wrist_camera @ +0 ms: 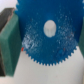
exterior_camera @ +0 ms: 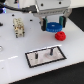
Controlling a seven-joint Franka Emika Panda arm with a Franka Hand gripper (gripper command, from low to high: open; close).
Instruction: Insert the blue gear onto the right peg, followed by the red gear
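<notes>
Clamping blue gear [wrist_camera: 47,37] edgewise, gripper [exterior_camera: 52,25] fingers [wrist_camera: 9,42] pressed on rim, above red gear [exterior_camera: 60,35].

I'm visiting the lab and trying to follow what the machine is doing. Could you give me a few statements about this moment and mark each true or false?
1. The end effector holds the blue gear. True.
2. The red gear is already on a peg. False: it lies on the white table, apart from the plate.
3. The blue gear is above the table, not yet on the right peg. True.
4. The plate's pegs each carry a gear. False: both are bare.
5. In the wrist view, the blue gear shows a round central hole. True.
</notes>
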